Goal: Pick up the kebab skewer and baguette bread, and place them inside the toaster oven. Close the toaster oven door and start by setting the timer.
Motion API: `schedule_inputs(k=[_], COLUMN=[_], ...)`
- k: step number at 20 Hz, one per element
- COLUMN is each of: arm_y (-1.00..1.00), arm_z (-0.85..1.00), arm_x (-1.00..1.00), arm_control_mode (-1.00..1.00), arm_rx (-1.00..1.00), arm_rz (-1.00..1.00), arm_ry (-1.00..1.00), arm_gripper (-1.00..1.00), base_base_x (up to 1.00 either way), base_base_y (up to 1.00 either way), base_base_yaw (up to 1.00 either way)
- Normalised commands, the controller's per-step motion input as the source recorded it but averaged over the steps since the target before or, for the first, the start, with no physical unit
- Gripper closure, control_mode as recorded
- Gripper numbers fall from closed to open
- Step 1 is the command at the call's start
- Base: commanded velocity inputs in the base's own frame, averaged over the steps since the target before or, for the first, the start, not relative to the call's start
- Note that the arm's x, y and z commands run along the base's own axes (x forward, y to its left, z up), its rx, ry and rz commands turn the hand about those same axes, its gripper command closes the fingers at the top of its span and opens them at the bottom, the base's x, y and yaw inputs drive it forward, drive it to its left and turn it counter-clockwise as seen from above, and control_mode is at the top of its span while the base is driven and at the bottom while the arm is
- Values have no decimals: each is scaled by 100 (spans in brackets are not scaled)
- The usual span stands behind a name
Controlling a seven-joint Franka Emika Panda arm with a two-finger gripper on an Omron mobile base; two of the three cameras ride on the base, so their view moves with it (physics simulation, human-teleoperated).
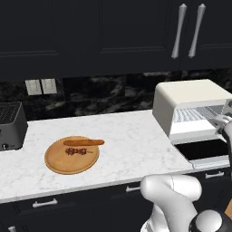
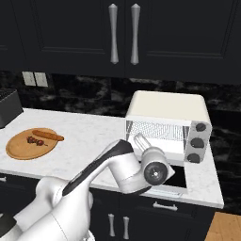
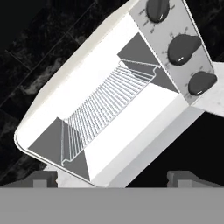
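Observation:
The kebab skewer [image 1: 78, 151] and the baguette bread [image 1: 84, 142] lie side by side on a round wooden board [image 1: 68, 165] at the left of the counter, also seen as skewer [image 2: 36, 140] and baguette [image 2: 48, 135]. The cream toaster oven [image 1: 190, 97] stands at the right with its dark glass door [image 1: 201, 149] folded down flat. Its wire rack [image 3: 105, 109] is bare, and its three dark knobs [image 3: 183, 46] line one side. My gripper [image 3: 113, 179] hovers just in front of the oven's open mouth [image 2: 160, 134], open and holding nothing.
A dark grey slot toaster [image 1: 10, 124] sits at the counter's far left, past the board. Dark upper cabinets with silver handles [image 1: 180, 31] hang above. White marble counter [image 1: 127, 136] stretches between the board and the oven. My arm [image 2: 108, 164] crosses in front of the oven door.

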Motion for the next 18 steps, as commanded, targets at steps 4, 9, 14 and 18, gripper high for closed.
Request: schedule_inputs(k=[4,9,14,18], arm_y=[-2,0,0,0], arm_z=[-13,-14,-23,-25], arm_x=[50,48,43,40], arm_control_mode=[-100,-100,-100,-100], arm_rx=[0,0,0,0], arm_rz=[0,0,-1,0], arm_ry=[-1,0,0,0], arm_gripper=[-100,-100,-100,-100], base_base_x=[0,0,0,0], base_base_y=[0,0,0,0], base_base_yaw=[0,0,0,0])
